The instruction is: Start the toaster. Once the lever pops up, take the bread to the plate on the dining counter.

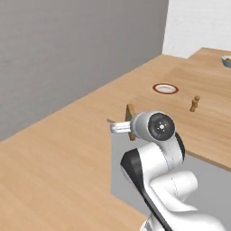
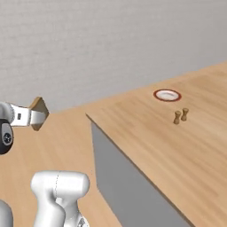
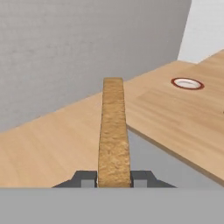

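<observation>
My gripper [image 3: 113,178] is shut on the bread [image 3: 113,131], a thin tan slice seen edge-on and pointing away from the hand. From the base cameras the bread [image 1: 131,122] [image 2: 38,114] hangs in the air off the near corner of the dining counter [image 1: 205,126] [image 2: 177,150], held by the gripper [image 1: 126,127] [image 2: 31,116]. The plate [image 1: 165,88] [image 2: 167,95] [image 3: 187,83], red-rimmed with a white centre, lies on that counter well beyond the bread. The toaster is out of view.
Two small wooden shakers [image 1: 194,103] [image 2: 181,115] stand on the counter near the plate. A bowl [image 1: 227,61] sits on the far end of the same counter, at the back right. The counter's grey side panel [image 2: 119,177] drops to a wood floor; a grey wall runs behind.
</observation>
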Motion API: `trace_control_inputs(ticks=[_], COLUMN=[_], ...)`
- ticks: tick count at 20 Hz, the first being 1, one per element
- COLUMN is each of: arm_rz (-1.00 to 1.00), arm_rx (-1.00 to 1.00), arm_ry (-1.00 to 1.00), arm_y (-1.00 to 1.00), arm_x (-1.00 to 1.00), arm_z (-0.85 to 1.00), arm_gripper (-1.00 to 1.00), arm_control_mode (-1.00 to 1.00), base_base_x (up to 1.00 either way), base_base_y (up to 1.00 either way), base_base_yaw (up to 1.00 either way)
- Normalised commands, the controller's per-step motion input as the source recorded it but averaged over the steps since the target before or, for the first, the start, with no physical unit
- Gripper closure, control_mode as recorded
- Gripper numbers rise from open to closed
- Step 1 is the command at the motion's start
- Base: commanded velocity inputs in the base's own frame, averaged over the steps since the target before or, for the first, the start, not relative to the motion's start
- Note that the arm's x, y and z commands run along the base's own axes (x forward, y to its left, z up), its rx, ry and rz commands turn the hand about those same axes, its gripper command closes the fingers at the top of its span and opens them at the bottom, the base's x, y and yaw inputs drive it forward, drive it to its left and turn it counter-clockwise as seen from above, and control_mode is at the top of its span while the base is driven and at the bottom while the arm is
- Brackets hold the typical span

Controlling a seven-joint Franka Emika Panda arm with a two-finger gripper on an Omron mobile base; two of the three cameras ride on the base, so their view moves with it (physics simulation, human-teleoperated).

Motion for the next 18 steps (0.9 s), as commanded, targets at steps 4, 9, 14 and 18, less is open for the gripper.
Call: trace_control_inputs(ticks=[4, 9, 14, 18], arm_rz=[0.0, 0.0, 0.0, 0.0], arm_rx=[0.0, 0.0, 0.0, 0.0], arm_ry=[0.0, 0.0, 0.0, 0.0], arm_y=[0.0, 0.0, 0.0, 0.0], arm_x=[0.0, 0.0, 0.0, 0.0], arm_z=[0.0, 0.0, 0.0, 0.0], arm_gripper=[1.0, 1.0, 1.0, 1.0], arm_control_mode=[1.0, 1.0, 1.0, 1.0], base_base_x=[1.0, 0.92, 0.79, 0.89], base_base_y=[1.0, 1.0, 1.0, 1.0], base_base_yaw=[-0.31, -0.33, -0.35, -0.48])
